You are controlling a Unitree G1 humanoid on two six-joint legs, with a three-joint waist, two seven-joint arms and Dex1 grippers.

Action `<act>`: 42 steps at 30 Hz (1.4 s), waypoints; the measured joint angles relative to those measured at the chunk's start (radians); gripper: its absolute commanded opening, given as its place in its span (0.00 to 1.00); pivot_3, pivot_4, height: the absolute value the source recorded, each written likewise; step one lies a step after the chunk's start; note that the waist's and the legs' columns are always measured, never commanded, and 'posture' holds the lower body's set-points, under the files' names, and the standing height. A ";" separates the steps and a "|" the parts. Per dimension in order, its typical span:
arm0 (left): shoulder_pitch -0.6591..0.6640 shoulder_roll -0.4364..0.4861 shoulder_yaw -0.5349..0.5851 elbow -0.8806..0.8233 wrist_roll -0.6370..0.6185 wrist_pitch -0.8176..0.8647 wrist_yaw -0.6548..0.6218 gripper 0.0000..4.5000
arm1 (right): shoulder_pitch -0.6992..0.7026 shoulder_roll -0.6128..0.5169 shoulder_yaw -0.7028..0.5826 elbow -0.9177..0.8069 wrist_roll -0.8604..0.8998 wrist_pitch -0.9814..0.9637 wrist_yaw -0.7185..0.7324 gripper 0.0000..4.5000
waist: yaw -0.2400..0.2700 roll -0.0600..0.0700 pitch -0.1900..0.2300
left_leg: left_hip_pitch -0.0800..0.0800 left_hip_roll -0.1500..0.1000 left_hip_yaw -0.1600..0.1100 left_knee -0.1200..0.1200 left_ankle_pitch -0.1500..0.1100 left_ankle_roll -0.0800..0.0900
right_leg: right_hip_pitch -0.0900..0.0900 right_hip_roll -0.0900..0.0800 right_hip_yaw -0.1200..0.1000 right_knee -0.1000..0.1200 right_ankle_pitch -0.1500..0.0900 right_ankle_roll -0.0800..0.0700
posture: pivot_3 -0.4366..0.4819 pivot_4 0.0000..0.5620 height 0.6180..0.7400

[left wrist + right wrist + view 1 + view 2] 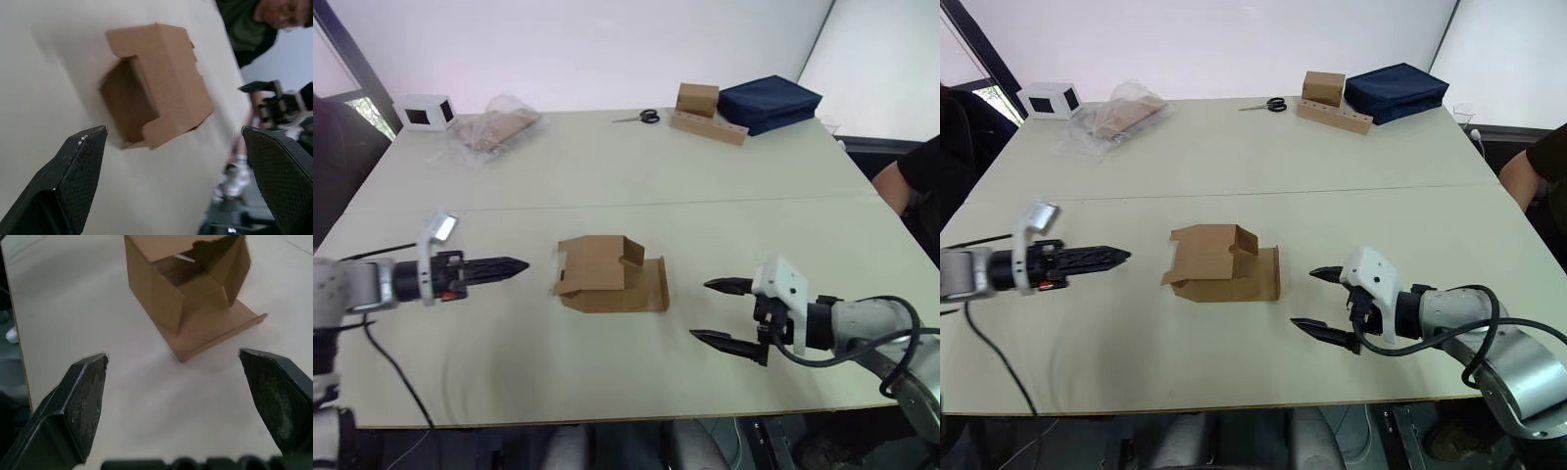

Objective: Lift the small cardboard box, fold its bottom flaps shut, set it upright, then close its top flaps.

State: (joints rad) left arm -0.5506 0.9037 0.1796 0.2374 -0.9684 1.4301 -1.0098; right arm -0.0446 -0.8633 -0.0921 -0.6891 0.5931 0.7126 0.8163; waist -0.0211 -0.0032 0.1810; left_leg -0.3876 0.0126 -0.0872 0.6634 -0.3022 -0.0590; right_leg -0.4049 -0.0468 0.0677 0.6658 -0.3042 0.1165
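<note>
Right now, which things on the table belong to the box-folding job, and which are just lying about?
Job: small cardboard box, on its side, flaps open; left gripper; right gripper.

Lying about: scissors, navy bag, brown box on cardboard strip, plastic bag, white box.

No text, label, brand, number or sign is showing legibly anywhere, the small cardboard box (607, 274) lying plain and unprinted on the table (607, 176).
</note>
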 measured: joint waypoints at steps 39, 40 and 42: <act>-0.276 -0.328 -0.217 0.424 0.255 -0.113 -0.232 0.53 | 0.089 0.057 0.010 -0.044 -0.050 -0.024 -0.139 1.00 | 0.003 0.000 0.000 | -0.001 0.000 0.000 0.002 0.000 -0.001 | -0.001 0.000 0.000 0.000 0.000 0.000 | 0.48 0.27 1.00; -0.276 -0.330 -0.217 0.421 0.258 -0.115 -0.232 0.53 | 0.089 0.057 0.010 -0.042 -0.053 -0.025 -0.139 1.00 | 0.002 0.000 0.000 | -0.001 0.000 0.000 0.002 0.000 -0.001 | -0.001 0.000 0.000 0.000 0.000 0.000 | 0.48 0.27 1.00; -0.276 -0.338 -0.213 0.415 0.260 -0.118 -0.232 0.53 | 0.090 0.058 0.010 -0.032 -0.061 -0.030 -0.138 1.00 | 0.002 0.000 0.000 | -0.001 0.000 0.000 0.002 0.000 -0.001 | -0.001 0.000 0.000 0.000 0.000 0.000 | 0.48 0.27 1.00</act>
State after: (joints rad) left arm -0.8268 0.5661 -0.0331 0.6525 -0.7084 1.3119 -1.2415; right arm 0.0454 -0.8053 -0.0819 -0.7215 0.5325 0.6822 0.6781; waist -0.0188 -0.0034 0.1810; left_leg -0.3890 0.0123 -0.0874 0.6650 -0.3018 -0.0595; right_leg -0.4055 -0.0470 0.0677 0.6661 -0.3042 0.1165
